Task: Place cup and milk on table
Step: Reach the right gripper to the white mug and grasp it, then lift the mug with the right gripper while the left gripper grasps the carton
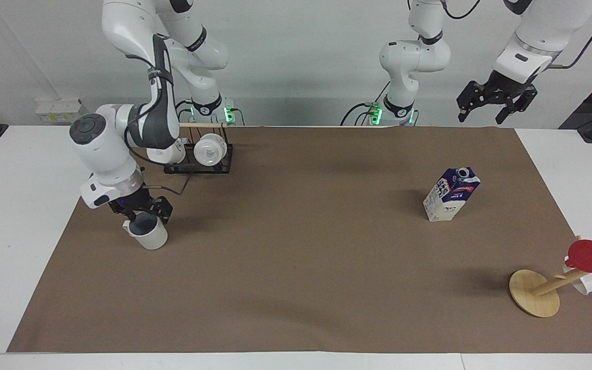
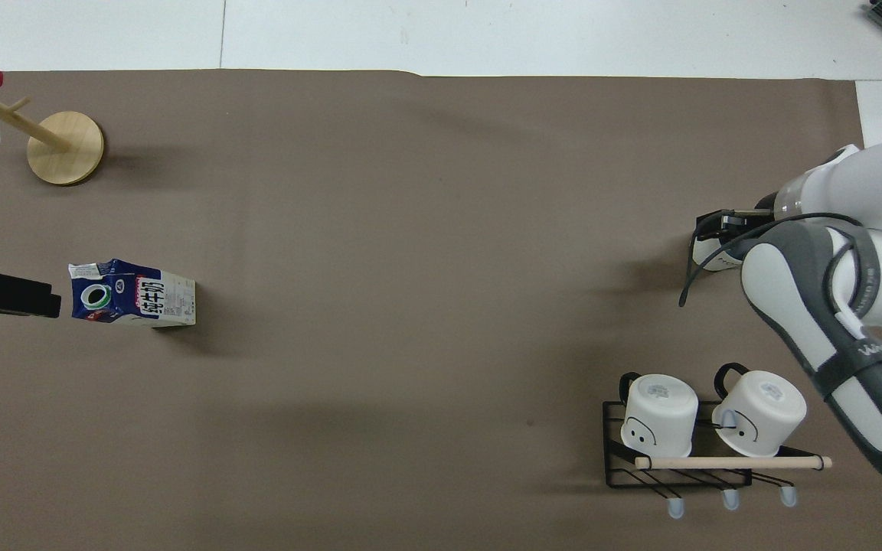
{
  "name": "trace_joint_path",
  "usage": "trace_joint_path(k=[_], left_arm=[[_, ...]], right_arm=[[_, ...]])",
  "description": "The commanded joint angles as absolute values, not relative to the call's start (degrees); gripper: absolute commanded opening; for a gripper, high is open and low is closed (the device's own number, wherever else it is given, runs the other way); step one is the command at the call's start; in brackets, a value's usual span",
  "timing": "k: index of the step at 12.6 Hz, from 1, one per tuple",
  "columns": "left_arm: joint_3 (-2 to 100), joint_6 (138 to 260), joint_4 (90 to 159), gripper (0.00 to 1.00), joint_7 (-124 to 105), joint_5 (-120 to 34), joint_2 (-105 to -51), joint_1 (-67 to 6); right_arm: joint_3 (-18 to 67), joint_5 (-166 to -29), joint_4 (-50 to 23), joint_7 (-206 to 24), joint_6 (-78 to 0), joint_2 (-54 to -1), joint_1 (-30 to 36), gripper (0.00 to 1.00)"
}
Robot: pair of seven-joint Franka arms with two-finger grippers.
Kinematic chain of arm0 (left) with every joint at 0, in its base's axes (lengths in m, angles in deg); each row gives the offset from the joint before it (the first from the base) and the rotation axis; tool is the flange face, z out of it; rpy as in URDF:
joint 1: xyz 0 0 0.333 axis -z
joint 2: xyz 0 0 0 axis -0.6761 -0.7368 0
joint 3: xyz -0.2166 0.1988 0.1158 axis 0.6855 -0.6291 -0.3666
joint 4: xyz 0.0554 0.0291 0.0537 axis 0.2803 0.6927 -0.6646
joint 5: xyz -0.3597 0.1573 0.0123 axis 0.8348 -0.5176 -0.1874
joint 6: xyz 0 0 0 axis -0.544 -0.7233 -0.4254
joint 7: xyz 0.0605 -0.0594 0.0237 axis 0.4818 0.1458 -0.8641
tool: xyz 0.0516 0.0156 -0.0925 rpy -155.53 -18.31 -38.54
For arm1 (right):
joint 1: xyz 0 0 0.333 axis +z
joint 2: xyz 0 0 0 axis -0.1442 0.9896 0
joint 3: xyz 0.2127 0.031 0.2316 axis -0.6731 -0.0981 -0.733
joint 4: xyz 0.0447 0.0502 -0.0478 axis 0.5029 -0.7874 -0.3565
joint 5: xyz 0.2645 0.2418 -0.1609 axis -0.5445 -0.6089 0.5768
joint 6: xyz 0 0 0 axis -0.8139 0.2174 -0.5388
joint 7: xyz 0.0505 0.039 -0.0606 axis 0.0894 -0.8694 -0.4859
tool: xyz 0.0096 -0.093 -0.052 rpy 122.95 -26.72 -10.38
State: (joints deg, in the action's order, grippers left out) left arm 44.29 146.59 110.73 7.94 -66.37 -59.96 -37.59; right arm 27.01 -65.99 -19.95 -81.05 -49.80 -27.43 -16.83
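The cup (image 1: pixel 149 237) stands upright on the brown paper of the table (image 1: pixel 18 216) toward the right arm's end. My right gripper (image 1: pixel 144 215) is down at the cup's rim, with a finger on each side of it, still apart. In the overhead view the right arm covers all but a sliver of the cup (image 2: pixel 707 254). The milk (image 1: pixel 451 198) stands upright on the paper toward the left arm's end; it also shows in the overhead view (image 2: pixel 135 295). My left gripper (image 1: pixel 496 103) waits open and empty, high over the milk.
A black wire rack (image 1: pixel 198 165) with two glossy white mugs (image 2: pixel 659 413) stands near the right arm's base. A wooden mug tree (image 1: pixel 535 293) with a red cup (image 1: pixel 591 256) stands at the left arm's end, farther from the robots than the milk.
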Motion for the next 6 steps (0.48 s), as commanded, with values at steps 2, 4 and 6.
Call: trace_joint_path(k=[2,4,6], left_arm=[[43.83,145.3,109.77,1.0,7.97,-66.13,-59.97,-37.8],[43.83,145.56,110.03,1.0,8.67,-66.22,-59.8,-38.5],[43.83,146.17,111.43,1.0,8.5,-66.13,-59.1,-38.5]], right_arm=[[26.6,-65.38,-23.66,-82.38,-55.06,-26.34,-16.64,1.0],[26.68,-65.21,-23.84,-82.73,-55.77,-25.99,-16.46,0.51],[26.6,-63.11,-23.57,-82.47,-55.69,-25.99,-16.29,0.0]])
